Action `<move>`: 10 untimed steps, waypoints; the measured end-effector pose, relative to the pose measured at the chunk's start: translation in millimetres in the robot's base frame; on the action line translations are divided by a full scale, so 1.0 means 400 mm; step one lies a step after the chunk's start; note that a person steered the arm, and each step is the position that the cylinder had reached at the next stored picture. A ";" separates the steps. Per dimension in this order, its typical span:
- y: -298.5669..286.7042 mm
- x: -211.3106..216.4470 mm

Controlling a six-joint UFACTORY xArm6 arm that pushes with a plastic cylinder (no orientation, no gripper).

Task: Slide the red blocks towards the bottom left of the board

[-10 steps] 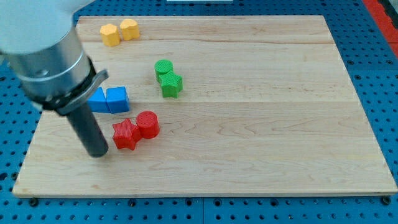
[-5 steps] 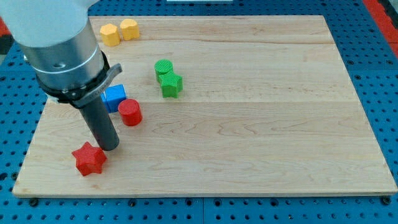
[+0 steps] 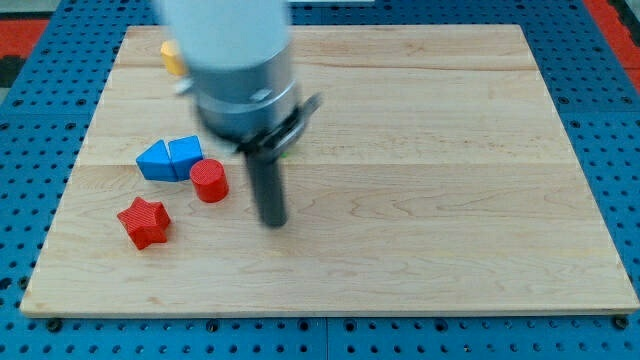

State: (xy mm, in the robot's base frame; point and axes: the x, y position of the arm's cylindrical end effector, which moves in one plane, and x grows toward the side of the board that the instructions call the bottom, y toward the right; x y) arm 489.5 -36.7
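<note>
2 red blocks sit in the board's lower-left quarter. Red star (image 3: 144,222) lies nearest the view's bottom left, clear of both edges, flat on the wood. Red cylinder (image 3: 209,181) stands upright up and to the right of it, near but apart from the star. The cylinder is just beside, possibly touching, the 2 blue blocks above it: a blue wedge-like piece (image 3: 153,160) at the view's left and a blue block (image 3: 186,154) pressed against its right side; exact shapes hard to tell. My tip (image 3: 272,222) moves over bare wood to the right of the cylinder, level with the star, touching no block. No jaws on this rod, so nothing is held; it is a plain dark stick under a grey collar. The arm body (image 3: 232,60), blurred, drops in from the view's top and covers the upper middle-left of the board. A sliver of yellow block (image 3: 170,57) shows at its left edge, near the top; shape unclear. A trace of green (image 3: 286,150) peeks out beside the rod's collar, too hidden to name its form. Board (image 3: 450,200) is pale wood, set on a blue pegboard table (image 3: 600,60).
</note>
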 end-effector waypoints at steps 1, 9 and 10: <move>-0.090 -0.118; -0.432 -0.116; -0.487 -0.101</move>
